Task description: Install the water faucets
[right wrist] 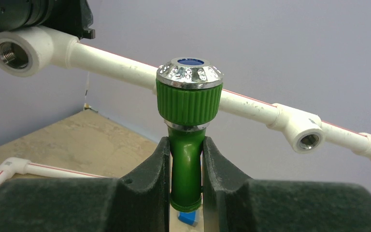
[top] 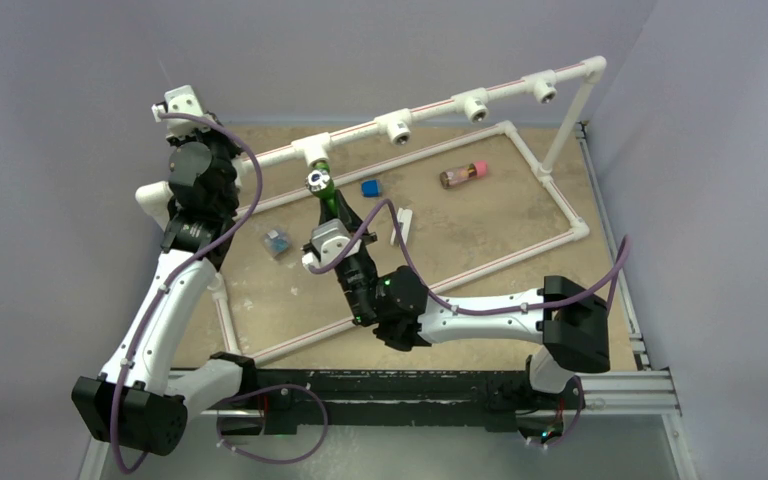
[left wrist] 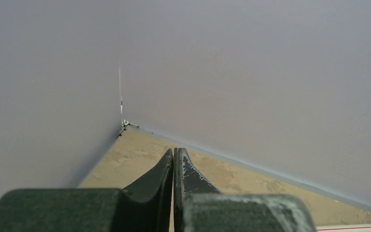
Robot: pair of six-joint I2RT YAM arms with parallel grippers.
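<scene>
A green water faucet (right wrist: 187, 159), with a ribbed green knob and a chrome cap with a blue centre (right wrist: 189, 72), stands upright between the fingers of my right gripper (right wrist: 186, 142). The jaws are shut on its smooth green body. It sits just in front of the raised white pipe (right wrist: 251, 104), between two threaded tee sockets (right wrist: 10, 50) (right wrist: 308, 139). In the top view the faucet (top: 322, 190) is just below the leftmost socket (top: 315, 150). My left gripper (left wrist: 174, 153) is shut on nothing and faces the back left wall corner.
A white pipe frame (top: 560, 195) lies on the tan board. Inside it lie a blue block (top: 371, 187), a brown and pink piece (top: 463, 174), a small bluish part (top: 277, 241) and a white piece (top: 403, 225). The left arm (top: 200, 185) stands beside the rail's left end.
</scene>
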